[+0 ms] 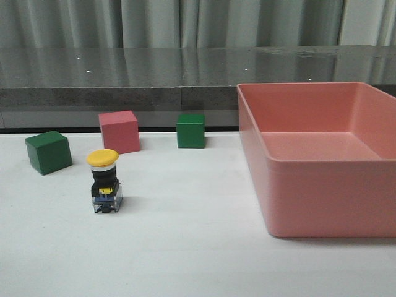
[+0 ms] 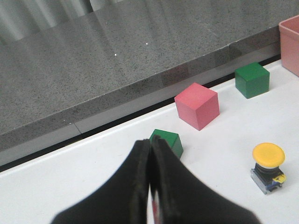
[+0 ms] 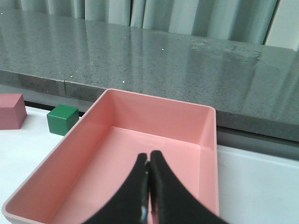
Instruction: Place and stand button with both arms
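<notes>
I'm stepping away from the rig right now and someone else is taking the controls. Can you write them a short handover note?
Left gripper: shut, empty, above the table near a green cube.
Right gripper: shut, empty, in front of the pink bin.
Button: upright on its base on the white table, yellow cap up, in front of the pink cube, outside the bin.
Done: the button stands, neither gripper touching it.
Left: apparently nothing but confirming it is steady.
</notes>
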Controlling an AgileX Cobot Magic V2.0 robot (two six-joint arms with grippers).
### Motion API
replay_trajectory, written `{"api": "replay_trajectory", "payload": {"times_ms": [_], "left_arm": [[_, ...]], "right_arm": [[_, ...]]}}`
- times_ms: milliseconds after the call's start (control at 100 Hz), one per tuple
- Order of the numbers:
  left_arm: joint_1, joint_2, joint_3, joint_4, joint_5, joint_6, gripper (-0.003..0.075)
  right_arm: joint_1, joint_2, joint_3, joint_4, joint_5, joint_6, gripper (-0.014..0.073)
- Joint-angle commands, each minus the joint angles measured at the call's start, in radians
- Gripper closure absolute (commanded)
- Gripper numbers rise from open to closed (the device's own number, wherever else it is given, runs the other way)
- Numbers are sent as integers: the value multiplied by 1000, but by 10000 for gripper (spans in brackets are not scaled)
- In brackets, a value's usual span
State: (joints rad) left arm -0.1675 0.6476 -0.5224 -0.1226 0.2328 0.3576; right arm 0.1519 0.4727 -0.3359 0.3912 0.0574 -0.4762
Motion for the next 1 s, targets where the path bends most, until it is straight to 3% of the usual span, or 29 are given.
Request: {"api": "replay_trajectory", "payload": {"times_ms": [0, 210, 870, 990], "left_arm": [[3, -86, 32, -24, -99, -10, 739], [3, -201, 99, -25, -93, -10, 739], [3, -196, 116, -25, -99, -10, 739], [3, -213, 152, 22, -158, -17, 739]], "right_arm": [[-6, -3, -27, 7, -67, 0, 655], [-6, -3, -27, 7, -67, 0, 655], [-6, -3, -27, 7, -67, 0, 655], [-6, -3, -27, 7, -67, 0, 655]]}}
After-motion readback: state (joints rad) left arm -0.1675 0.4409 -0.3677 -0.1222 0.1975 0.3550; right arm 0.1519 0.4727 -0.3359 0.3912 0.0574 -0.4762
